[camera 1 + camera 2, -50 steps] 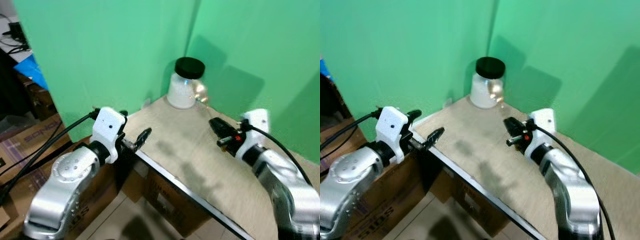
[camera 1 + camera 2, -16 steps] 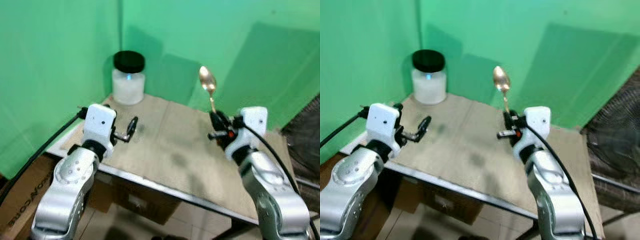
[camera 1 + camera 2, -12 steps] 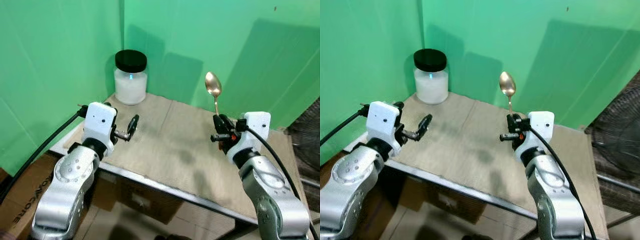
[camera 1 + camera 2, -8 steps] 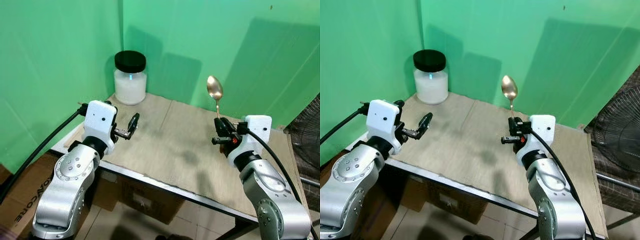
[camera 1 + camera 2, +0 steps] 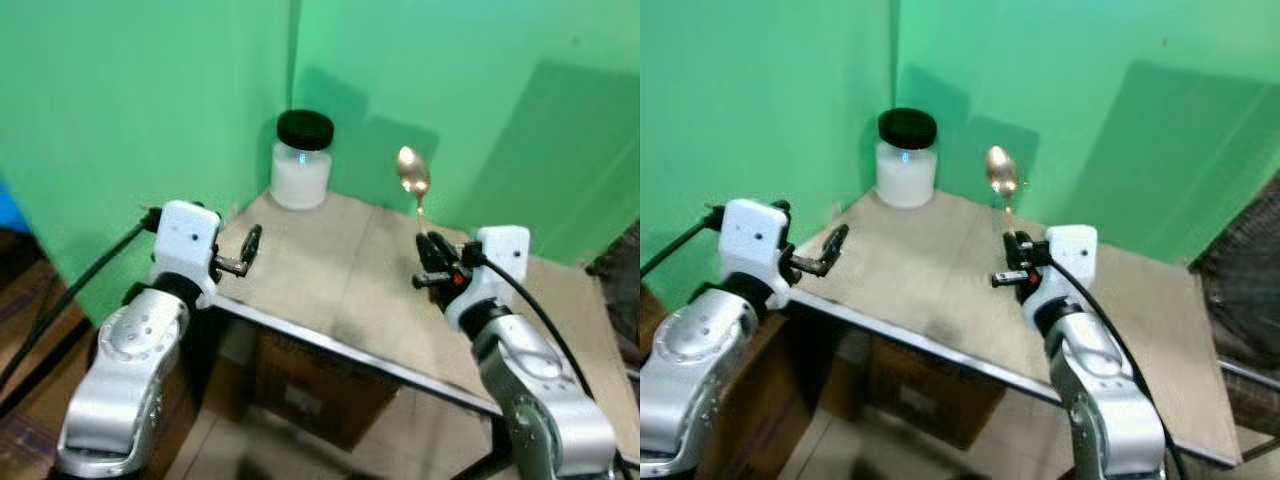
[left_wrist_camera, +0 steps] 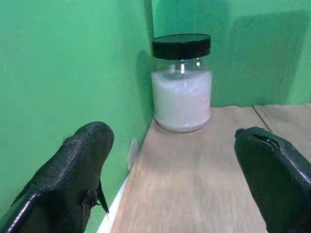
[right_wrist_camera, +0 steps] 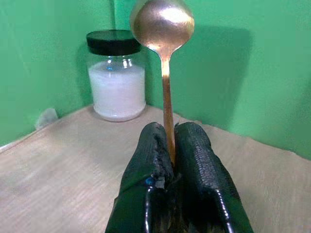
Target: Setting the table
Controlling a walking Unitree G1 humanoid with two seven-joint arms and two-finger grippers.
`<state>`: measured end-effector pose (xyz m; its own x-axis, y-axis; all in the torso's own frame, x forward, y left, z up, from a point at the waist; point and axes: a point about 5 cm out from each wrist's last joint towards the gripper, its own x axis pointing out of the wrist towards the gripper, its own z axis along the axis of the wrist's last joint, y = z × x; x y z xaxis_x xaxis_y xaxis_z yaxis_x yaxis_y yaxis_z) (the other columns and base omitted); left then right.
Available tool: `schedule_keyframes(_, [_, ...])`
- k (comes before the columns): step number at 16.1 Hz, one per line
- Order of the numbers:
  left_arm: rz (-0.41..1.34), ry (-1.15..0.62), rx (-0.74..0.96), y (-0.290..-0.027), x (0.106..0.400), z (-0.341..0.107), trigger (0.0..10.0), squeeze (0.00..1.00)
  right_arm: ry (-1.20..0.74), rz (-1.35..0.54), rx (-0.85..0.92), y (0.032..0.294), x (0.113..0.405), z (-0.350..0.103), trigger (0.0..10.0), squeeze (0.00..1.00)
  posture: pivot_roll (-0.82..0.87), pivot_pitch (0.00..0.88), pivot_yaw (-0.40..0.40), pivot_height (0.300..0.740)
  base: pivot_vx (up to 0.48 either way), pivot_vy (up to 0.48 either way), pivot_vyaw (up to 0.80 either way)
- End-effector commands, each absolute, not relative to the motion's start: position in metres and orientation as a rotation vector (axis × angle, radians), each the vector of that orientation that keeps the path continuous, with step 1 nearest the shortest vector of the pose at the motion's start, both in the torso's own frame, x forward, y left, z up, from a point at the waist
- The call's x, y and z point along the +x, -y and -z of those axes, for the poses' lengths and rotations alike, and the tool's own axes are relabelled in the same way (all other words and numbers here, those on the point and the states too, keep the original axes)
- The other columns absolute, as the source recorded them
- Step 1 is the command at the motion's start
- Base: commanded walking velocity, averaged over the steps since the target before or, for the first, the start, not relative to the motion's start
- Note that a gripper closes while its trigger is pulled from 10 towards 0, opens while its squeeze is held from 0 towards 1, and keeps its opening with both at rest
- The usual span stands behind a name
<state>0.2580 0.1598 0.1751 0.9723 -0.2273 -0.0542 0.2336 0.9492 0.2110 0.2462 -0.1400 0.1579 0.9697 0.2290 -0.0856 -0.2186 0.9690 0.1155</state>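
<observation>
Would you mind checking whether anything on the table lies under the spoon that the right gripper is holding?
Nothing visible does. The right gripper holds the spoon upright above bare table; the jar stands apart in the far corner.

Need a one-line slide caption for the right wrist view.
Right gripper shut on an upright golden spoon, with a black-lidded jar of white powder behind.

Right gripper [image 5: 1009,262] pinches spoon [image 5: 1001,180] upright over table [image 5: 940,290]; jar [image 5: 905,158] in far corner; left gripper [image 5: 832,243] at near edge.
</observation>
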Motion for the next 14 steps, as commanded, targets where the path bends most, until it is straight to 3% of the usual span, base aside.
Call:
schedule_keyframes(1, [0.254,-0.031,0.184,-0.1542,0.2589,-0.1745,10.0,0.0,-0.086,-0.204,0.094,0.1464,0.2473,-0.1611,10.0,0.0,0.06,0.0,-0.117,0.74,0.0,0.48,-0.8])
schedule_keyframes(4, [0.255,-0.025,0.221,-0.1546,0.2607,-0.1758,10.0,0.0,-0.085,-0.198,0.091,0.1476,0.2481,-0.1616,10.0,0.0,0.06,0.0,-0.114,0.74,0.0,0.424,-0.8])
schedule_keyframes(7, [0.268,-0.028,0.228,-0.1518,0.2619,-0.1742,10.0,0.0,-0.082,-0.19,0.09,0.1489,0.2484,-0.1622,10.0,0.0,0.05,0.0,-0.11,0.74,0.0,-0.48,-0.8])
schedule_keyframes(11, [0.271,-0.041,0.207,-0.1517,0.2652,-0.1733,10.0,0.0,-0.081,-0.171,0.092,0.1519,0.2482,-0.163,10.0,0.0,0.04,0.0,-0.095,0.74,0.0,0.479,-0.7])
schedule_keyframes(14, [0.275,-0.039,0.239,-0.1493,0.268,-0.1741,10.0,0.0,-0.078,-0.164,0.09,0.153,0.2479,-0.1639,10.0,0.0,0.03,0.0,-0.09,0.74,0.0,-0.32,-0.8])
